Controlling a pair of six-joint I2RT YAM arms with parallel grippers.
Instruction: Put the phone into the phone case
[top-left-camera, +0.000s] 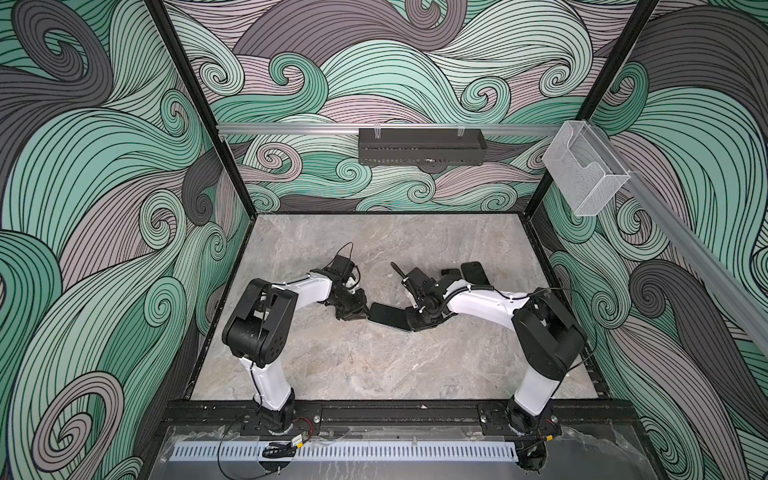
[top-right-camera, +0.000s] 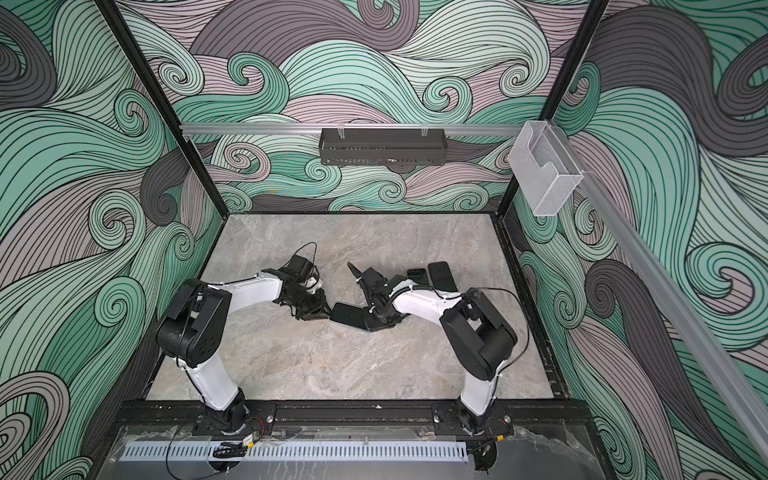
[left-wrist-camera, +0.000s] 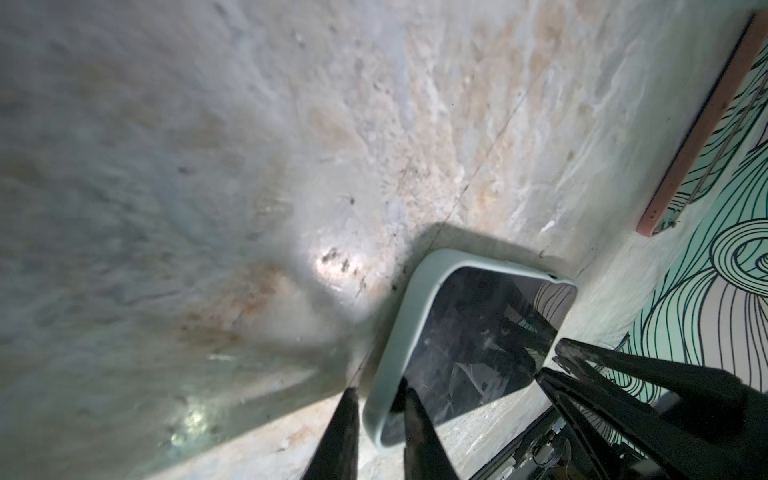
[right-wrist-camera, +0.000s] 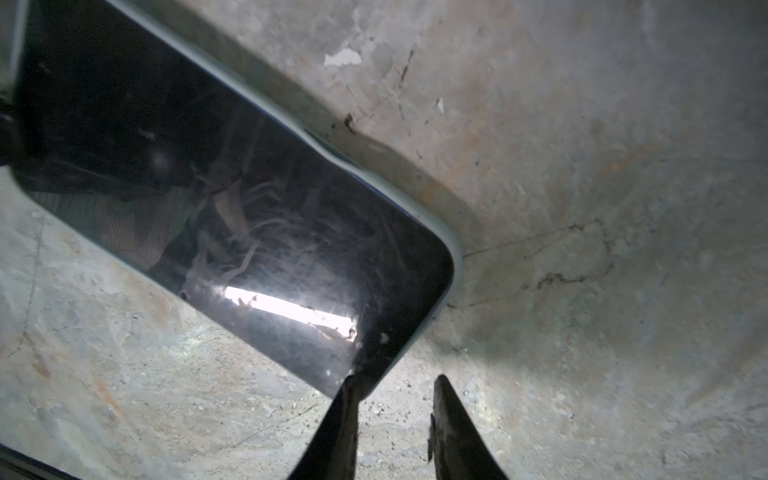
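Two robot arms meet at the middle of the grey marbled tabletop (top-left-camera: 374, 374), where the phone (top-left-camera: 386, 316) lies screen up, slantwise between them in both top views. We see its dark glass sitting in the pale grey-green phone case (left-wrist-camera: 409, 316), whose rim shows along one long side and round one short end. The other long side is not clear enough for us to tell whether it is seated.

The left gripper (left-wrist-camera: 378, 386) has its jaws pinched across the case's rim near a corner, one finger (left-wrist-camera: 338, 436) outside the case and the other on the glass. The right gripper (right-wrist-camera: 395, 378) sits at the opposite end. Its jaws stand slightly parted with bare tabletop between them, grasping nothing, and one fingertip (right-wrist-camera: 347, 399) touches the phone's corner.

Behind the right arm, two more dark slabs (top-left-camera: 473, 272) lie side by side on the tabletop, well apart from the cased phone. A black basket (top-left-camera: 419, 145) hangs on the rear rail, and a clear holder (top-left-camera: 582, 174) hangs on the right-hand rail.
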